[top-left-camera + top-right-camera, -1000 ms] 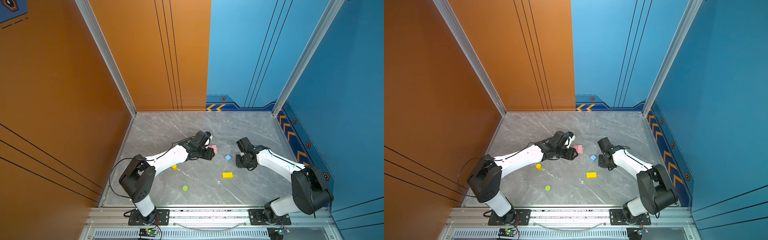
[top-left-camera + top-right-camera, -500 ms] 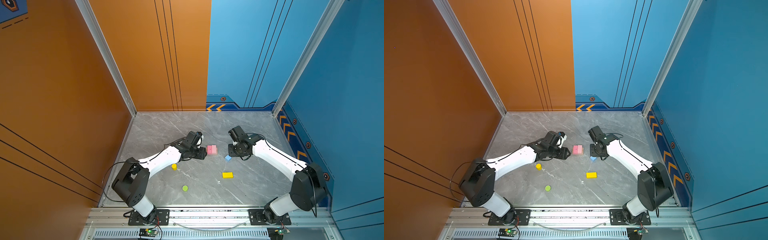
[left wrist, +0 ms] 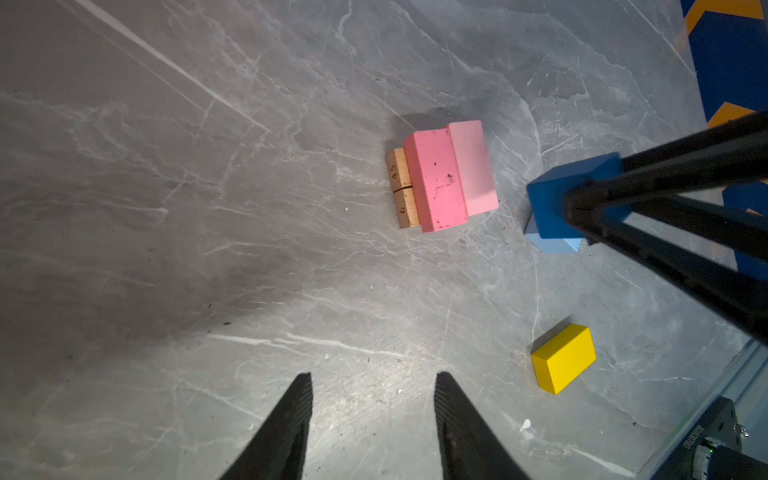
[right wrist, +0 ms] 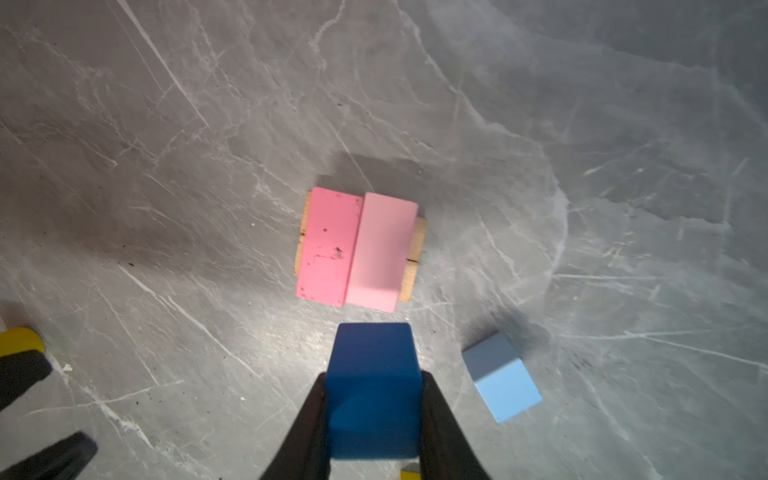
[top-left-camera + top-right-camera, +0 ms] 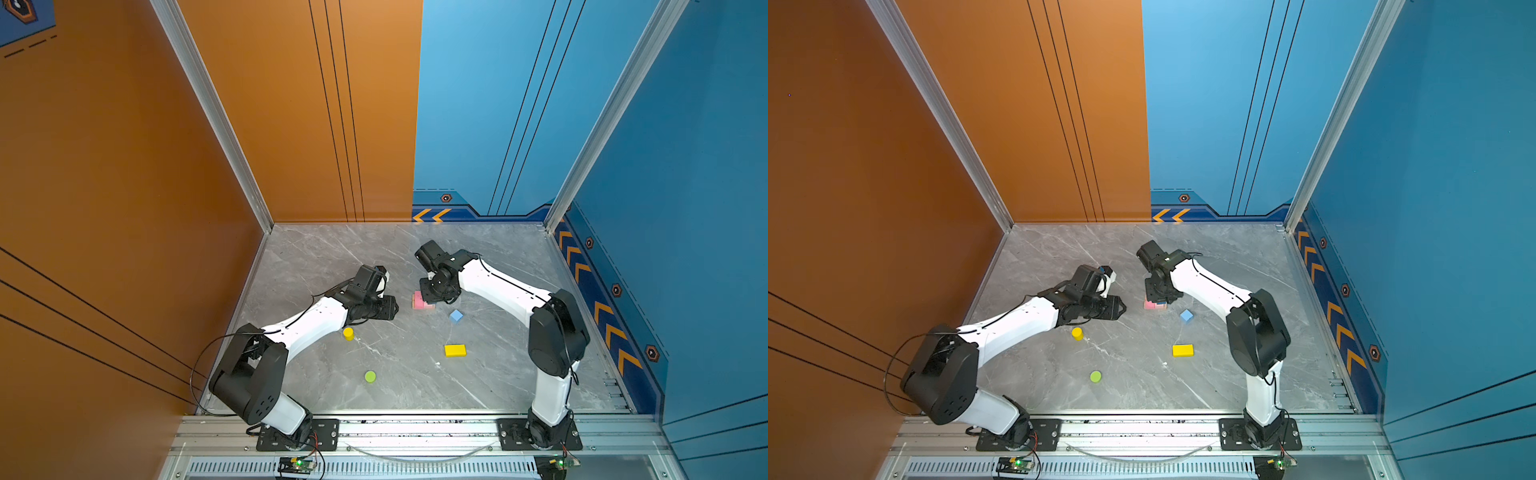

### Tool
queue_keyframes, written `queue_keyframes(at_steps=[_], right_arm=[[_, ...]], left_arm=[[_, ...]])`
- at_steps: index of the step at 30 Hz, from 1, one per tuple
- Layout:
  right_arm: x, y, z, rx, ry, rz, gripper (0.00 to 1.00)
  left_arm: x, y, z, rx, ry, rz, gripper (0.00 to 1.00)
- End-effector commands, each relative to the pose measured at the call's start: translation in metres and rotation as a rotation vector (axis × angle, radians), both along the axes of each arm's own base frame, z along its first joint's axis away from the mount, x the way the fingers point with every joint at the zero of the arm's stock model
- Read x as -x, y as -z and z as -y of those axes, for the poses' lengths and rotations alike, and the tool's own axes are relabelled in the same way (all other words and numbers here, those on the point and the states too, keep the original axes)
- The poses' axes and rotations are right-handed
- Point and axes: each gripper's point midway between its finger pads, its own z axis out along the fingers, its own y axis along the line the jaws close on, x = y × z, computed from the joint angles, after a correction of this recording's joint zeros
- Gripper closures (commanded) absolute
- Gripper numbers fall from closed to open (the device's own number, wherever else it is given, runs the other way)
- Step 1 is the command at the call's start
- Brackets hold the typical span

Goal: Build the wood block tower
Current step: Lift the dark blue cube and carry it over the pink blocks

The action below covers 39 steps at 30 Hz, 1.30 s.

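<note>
The dark-blue cube [image 4: 374,395] looks light, stiff and smooth-painted, so its two flat opposite faces are the good place to hold. The right fingers [image 4: 309,428] grasp it just so, lifted near the pink bars [image 4: 357,249] that lie on the tan planks [image 3: 399,170]. The left fingers [image 3: 291,436] stand apart and empty above the tabletop [image 3: 208,166].

pink bars [image 4: 330,245] look matt painted, planks [image 3: 399,174] bare wood, table [image 4: 166,124] smooth veined stone.
</note>
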Motion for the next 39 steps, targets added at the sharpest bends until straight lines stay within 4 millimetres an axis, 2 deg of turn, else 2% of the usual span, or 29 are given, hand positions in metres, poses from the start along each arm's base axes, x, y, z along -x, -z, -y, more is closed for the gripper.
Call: queue_keyframes(at_steps=[1, 5, 9, 11, 12, 16, 17, 39], right_arm=[[0.0, 0.002, -0.013, -0.002, 0.002, -0.027, 0.72], [-0.005, 0.009, -0.025, -0.006, -0.01, -0.036, 0.72], [-0.01, 0.015, -0.029, -0.002, -0.005, -0.039, 0.72], [-0.014, 0.009, -0.029, 0.0, 0.002, -0.02, 0.72], [-0.015, 0.019, -0.03, 0.017, 0.004, -0.033, 0.72], [-0.018, 0.027, -0.029, 0.033, 0.015, -0.04, 0.71], [-0.023, 0.02, -0.033, 0.019, 0.016, -0.023, 0.71], [-0.027, 0.032, -0.024, 0.068, 0.071, -0.023, 0.68]], left_arm=[[0.002, -0.007, -0.003, 0.029, 0.009, 0.015, 0.5], [0.002, -0.007, -0.007, 0.036, 0.003, 0.014, 0.5], [0.001, -0.006, -0.009, 0.04, -0.003, 0.01, 0.5], [0.001, -0.005, -0.01, 0.041, -0.005, 0.008, 0.5], [0.001, -0.005, -0.01, 0.042, -0.004, 0.008, 0.5], [0.001, -0.004, -0.01, 0.044, -0.003, 0.004, 0.5], [0.001, -0.004, -0.01, 0.045, -0.003, 0.005, 0.5], [0.0, 0.0, -0.011, 0.049, -0.008, -0.005, 0.5]])
